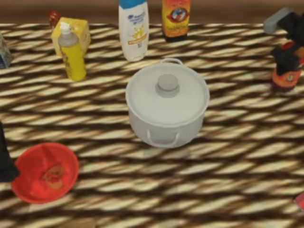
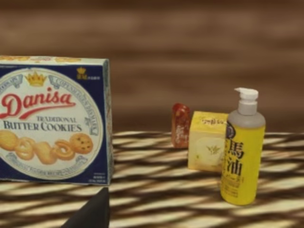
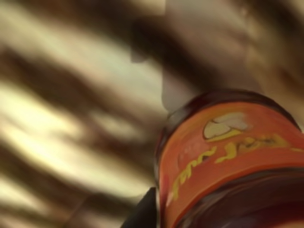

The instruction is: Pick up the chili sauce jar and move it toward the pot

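The chili sauce jar (image 1: 286,76), dark brown with an orange label, is at the table's far right. My right gripper (image 1: 287,57) comes down over its top and is shut on it. In the right wrist view the jar (image 3: 228,156) fills the lower part, and one dark finger (image 3: 142,213) presses against its side. The pot (image 1: 142,95), white-grey with a knobbed lid and loop handles, stands at the table's centre, well left of the jar. My left gripper (image 1: 5,164) is parked at the left edge, open, with one finger (image 2: 95,213) showing.
A red bowl (image 1: 45,172) lies front left beside the left arm. Along the back stand a cookie box (image 2: 52,126), a yellow box (image 1: 76,31), a yellow pump bottle (image 1: 72,54), a white shampoo bottle (image 1: 134,28) and a tall orange-labelled bottle (image 1: 175,16).
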